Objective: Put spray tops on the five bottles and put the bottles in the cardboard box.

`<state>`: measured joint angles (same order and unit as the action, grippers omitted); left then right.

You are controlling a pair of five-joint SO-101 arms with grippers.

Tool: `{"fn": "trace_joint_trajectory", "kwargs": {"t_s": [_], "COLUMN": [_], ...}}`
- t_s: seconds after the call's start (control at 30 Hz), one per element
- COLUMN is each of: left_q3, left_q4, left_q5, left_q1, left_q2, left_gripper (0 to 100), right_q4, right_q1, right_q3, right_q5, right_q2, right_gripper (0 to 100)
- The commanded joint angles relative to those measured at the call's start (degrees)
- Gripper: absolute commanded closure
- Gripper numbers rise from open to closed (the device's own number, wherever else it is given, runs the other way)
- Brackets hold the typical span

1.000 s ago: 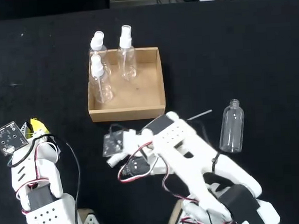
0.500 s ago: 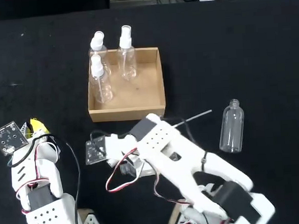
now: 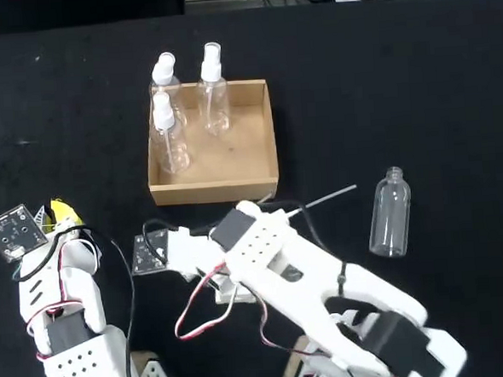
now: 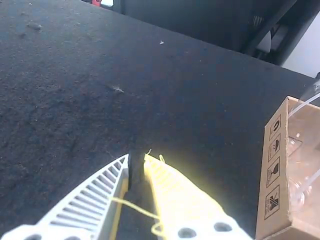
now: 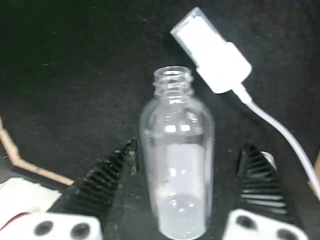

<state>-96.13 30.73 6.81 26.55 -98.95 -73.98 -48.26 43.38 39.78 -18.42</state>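
A clear uncapped bottle (image 5: 177, 165) lies on the black table between the fingers of my right gripper (image 5: 189, 147), which is open around it without touching. A white spray top (image 5: 212, 55) with its thin tube lies just beyond the bottle's neck. In the high view the right arm (image 3: 273, 255) stretches leftward in front of the cardboard box (image 3: 259, 175), with a thin tube (image 3: 325, 198) sticking out from behind it. Three capped bottles (image 3: 214, 88) stand in the box. Another uncapped bottle (image 3: 390, 212) lies to the right. My left gripper (image 4: 137, 161) is shut, at the table's near left.
The box's side (image 4: 277, 185) shows in the left wrist view, off to one side of the left gripper. The left arm (image 3: 61, 294) stands at the near left corner. Bare black table lies left of the box and at the far right.
The right arm has swung leftward in front of the box, its wrist board now farther left. The left arm, the box and the bottle at the right have not moved.
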Motion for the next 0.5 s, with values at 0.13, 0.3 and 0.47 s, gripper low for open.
{"fn": "trace_joint_trajectory", "kwargs": {"t_s": [0.13, 0.3, 0.47], "left_q3": [1.45, 1.54, 1.71], "left_q4": [-0.18, 0.00, 0.00], "left_q5": [0.44, 0.44, 0.53], "left_q1": [0.66, 0.84, 2.15], "left_q2": [0.09, 0.09, 0.09], "left_gripper": [95, 95, 95], "right_q4": [2.99, 4.31, 7.12], "right_q1": [-3.16, -0.88, 2.55], "right_q3": [4.44, 4.00, 3.91], "right_q5": [-0.53, -0.26, -0.26], "right_q2": [-2.24, -0.13, 1.71], "right_gripper": [67.1, 67.4, 67.4]}}
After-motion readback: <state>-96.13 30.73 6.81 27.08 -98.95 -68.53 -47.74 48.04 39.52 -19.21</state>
